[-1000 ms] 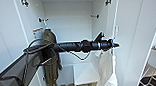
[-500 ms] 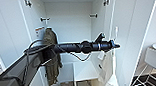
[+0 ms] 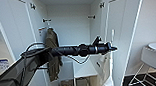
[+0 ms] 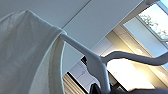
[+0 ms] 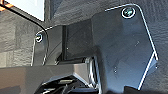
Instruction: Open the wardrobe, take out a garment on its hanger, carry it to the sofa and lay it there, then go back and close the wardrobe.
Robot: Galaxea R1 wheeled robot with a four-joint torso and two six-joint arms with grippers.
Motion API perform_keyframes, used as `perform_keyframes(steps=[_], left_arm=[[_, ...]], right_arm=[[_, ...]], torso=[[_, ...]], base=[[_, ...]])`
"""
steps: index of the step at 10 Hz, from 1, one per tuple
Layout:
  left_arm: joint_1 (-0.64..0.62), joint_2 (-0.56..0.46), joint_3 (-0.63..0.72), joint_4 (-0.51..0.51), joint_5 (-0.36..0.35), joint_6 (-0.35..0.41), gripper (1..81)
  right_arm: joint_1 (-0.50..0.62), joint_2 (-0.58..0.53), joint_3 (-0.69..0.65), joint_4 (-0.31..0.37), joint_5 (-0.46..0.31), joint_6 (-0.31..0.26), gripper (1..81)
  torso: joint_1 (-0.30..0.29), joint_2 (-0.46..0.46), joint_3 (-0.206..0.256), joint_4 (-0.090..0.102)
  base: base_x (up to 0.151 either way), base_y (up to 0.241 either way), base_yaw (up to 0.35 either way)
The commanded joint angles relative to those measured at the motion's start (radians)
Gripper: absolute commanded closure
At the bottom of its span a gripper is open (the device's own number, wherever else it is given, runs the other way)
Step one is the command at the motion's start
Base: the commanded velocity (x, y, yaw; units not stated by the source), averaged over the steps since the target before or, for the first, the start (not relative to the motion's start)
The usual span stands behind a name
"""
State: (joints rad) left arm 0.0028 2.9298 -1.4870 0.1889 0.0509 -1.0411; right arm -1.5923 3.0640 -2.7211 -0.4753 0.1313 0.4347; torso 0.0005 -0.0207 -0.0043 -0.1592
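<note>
Step in hand, as I read it: garment take-out. The tall white wardrobe [image 3: 68,26] stands with both doors swung wide. The left arm reaches level across its opening, left gripper [image 3: 113,48] at the right-hand side near the right door's edge.

The slim white plastic hanger [image 4: 96,58] sits close above the wrist camera, its stem running down toward the gripper; the thin white T-shirt [image 4: 27,50] is draped over its sloping shoulder. Looks gripped at the hanger, but the fingers aren't resolvable, so I can't tell clenched or released.

In the head view, pale fabric [image 3: 110,67] hangs below the gripper. The olive-brown long-sleeved jacket [image 3: 53,54] hangs at the left inside, apart from the arm.

Right gripper: can't tell.

Next move calls for keeping the shirt clear of the right door and the hanger level so the fabric doesn't slide off.
</note>
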Motion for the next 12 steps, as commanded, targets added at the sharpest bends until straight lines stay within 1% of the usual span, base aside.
perform_keyframes(steps=[1, 4, 5, 6, 7, 8, 9, 12], left_arm=[[-0.18, -0.015, 0.013, 0.035, -0.063, 0.021, 81.1], [-0.162, -0.047, 0.046, 0.038, -0.078, 0.022, 81.1], [-0.154, -0.07, 0.072, 0.038, -0.083, 0.021, 81.1], [-0.148, -0.108, 0.121, 0.041, -0.085, 0.023, 81.1], [-0.132, -0.165, 0.183, 0.066, -0.095, 0.024, 81.1], [-0.102, -0.222, 0.232, 0.089, -0.126, 0.024, 81.1], [-0.071, -0.283, 0.273, 0.121, -0.134, 0.024, 81.1], [0.021, -0.411, 0.356, 0.194, -0.12, 0.024, 81.1]], right_arm=[[0.047, 0.005, 0.005, 0.004, -0.038, -0.001, 1.0], [0.048, 0.005, 0.005, 0.004, -0.038, -0.001, 1.0], [0.048, 0.005, 0.005, 0.004, -0.038, -0.001, 1.0], [0.05, 0.005, 0.005, 0.004, -0.038, -0.001, 1.0], [0.051, 0.005, 0.005, 0.004, -0.038, -0.001, 1.0], [0.053, 0.005, 0.008, 0.004, -0.038, -0.001, 1.0], [0.054, 0.005, 0.008, 0.003, -0.038, -0.001, 1.0], [0.059, 0.005, 0.009, 0.004, -0.038, -0.001, 1.0]], torso=[[0.0, 0.0, 0.0, 0.0], [0.0, 0.0, 0.0, 0.0], [0.0, 0.0, 0.0, 0.0], [0.0, -0.001, 0.0, 0.0], [0.0, -0.001, 0.0, 0.0], [0.0, -0.001, 0.0, 0.0], [0.0, -0.001, 0.0, 0.0], [0.0, -0.001, 0.0, 0.0]], base=[[-0.127, 0.0, 0.0], [-0.105, 0.0, 0.0], [0.0, 0.0, 0.0], [0.0, 0.0, 0.0], [0.0, 0.0, 0.0], [0.0, 0.0, 0.0], [0.0, 0.0, 0.0], [0.0, 0.0, 0.0]])
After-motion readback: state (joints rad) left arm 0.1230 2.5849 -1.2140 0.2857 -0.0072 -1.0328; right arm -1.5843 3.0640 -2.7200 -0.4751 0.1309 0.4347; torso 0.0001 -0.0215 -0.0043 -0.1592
